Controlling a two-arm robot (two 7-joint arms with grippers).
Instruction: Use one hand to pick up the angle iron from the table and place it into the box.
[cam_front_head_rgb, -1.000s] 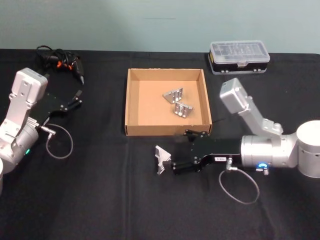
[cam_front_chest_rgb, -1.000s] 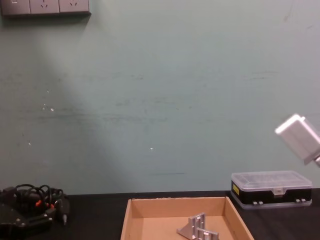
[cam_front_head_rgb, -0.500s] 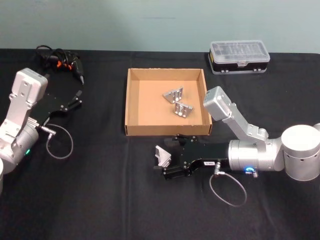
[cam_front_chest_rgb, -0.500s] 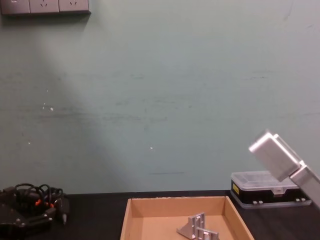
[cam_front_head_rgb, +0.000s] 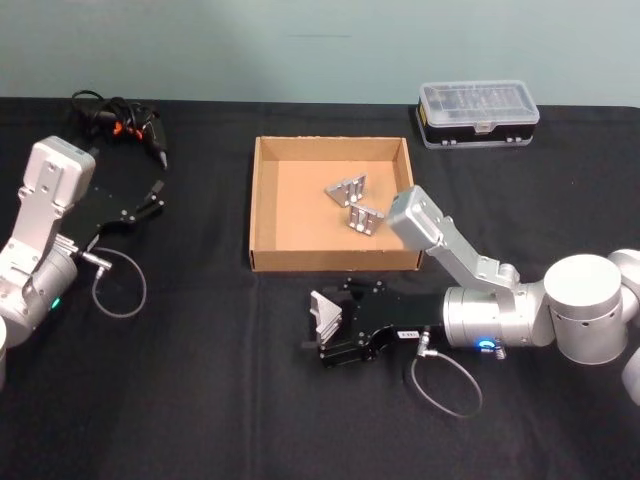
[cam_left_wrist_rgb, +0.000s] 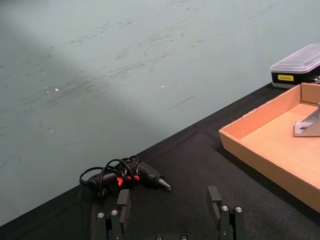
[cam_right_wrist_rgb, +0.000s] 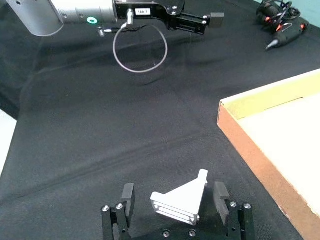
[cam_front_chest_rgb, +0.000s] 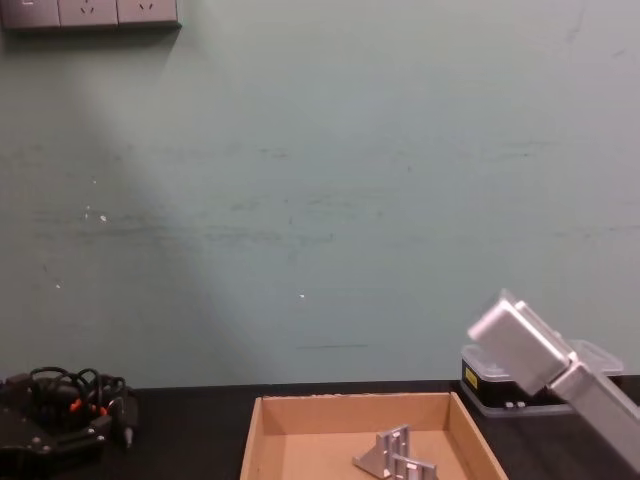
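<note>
Starting at the worktop's (cam_front_head_rgb: 200, 400) left edge, we see our left hand (cam_front_head_rgb: 150, 205) parked, jaws apart and holding nothing, well away from the job. Further right, the angle iron (cam_front_head_rgb: 325, 317), a ribbed triangle of bare silvery metal, lies on the matte black cloth just before the tan cardboard box (cam_front_head_rgb: 262, 215). Our right hand (cam_right_wrist_rgb: 175, 202) is the nearer one: its open fingers straddle the bracket, not yet closed on it.
</note>
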